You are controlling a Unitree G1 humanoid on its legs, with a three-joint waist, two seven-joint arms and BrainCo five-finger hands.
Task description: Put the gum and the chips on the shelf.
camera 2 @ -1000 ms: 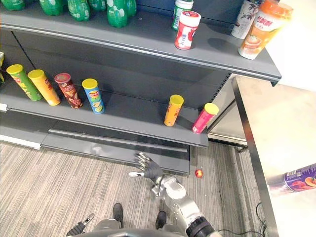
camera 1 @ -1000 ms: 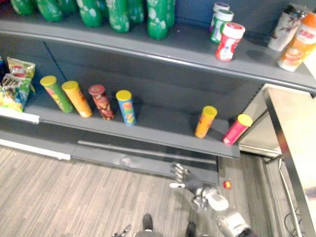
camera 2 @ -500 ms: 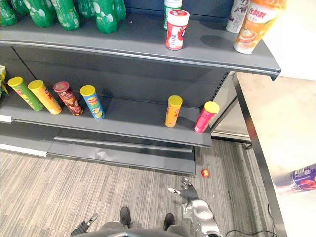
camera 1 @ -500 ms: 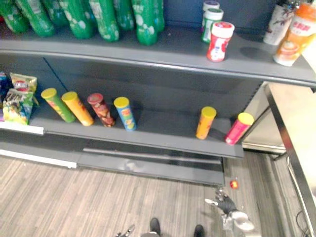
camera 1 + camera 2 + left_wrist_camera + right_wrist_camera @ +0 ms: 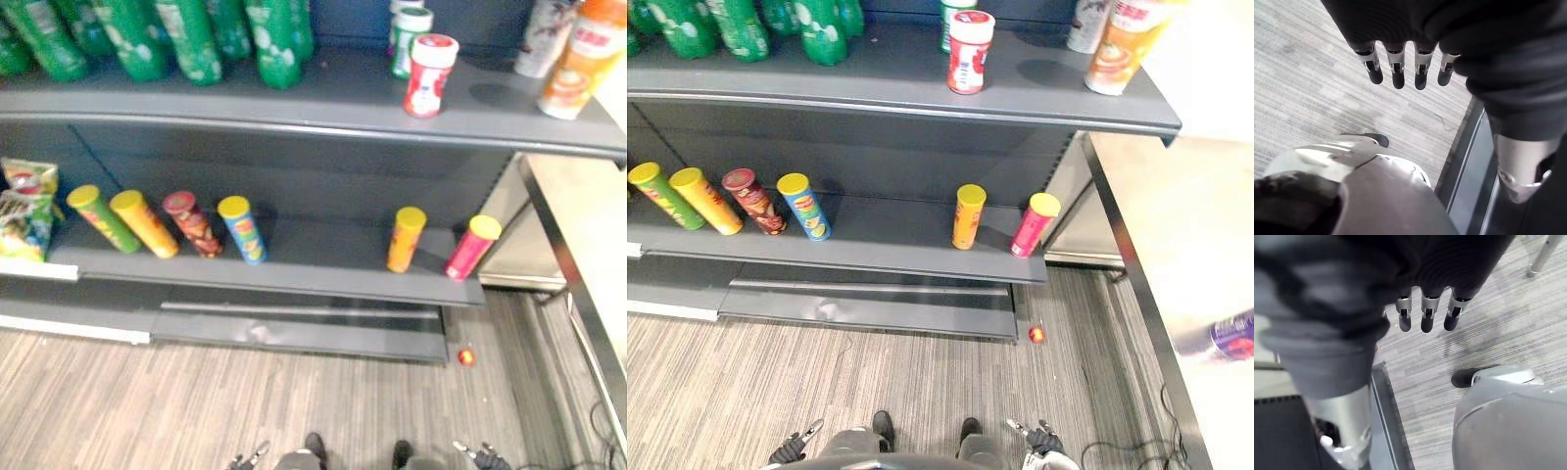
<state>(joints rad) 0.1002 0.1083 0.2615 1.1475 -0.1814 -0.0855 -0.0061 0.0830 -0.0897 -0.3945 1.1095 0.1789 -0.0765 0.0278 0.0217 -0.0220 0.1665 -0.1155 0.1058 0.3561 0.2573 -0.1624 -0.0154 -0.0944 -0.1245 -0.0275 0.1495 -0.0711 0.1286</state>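
**Both hands empty, gum and chips standing on the shelves**

The red-and-white plastic gum jar with a red lid [image 5: 429, 75] stands upright on the upper grey metal shelf [image 5: 333, 93]. The orange cardboard chip tube with a yellow lid [image 5: 406, 240] and the pink cardboard chip tube with a yellow lid [image 5: 471, 248] stand near each other at the right end of the lower grey metal shelf [image 5: 323, 253]. The tubes are probably light and stiff, but tall, smooth-sided and easily toppled, so a wrap round the middle would suit best. The jar looks small, rigid and slick, best taken round its body below the lid. The left hand [image 5: 1397, 73] hangs low over the striped grey floor [image 5: 1303, 73], fingers straight and loosely apart, holding and touching nothing. The right hand [image 5: 1426, 318] hangs likewise, fingers extended, empty. By this layout the placing looks finished
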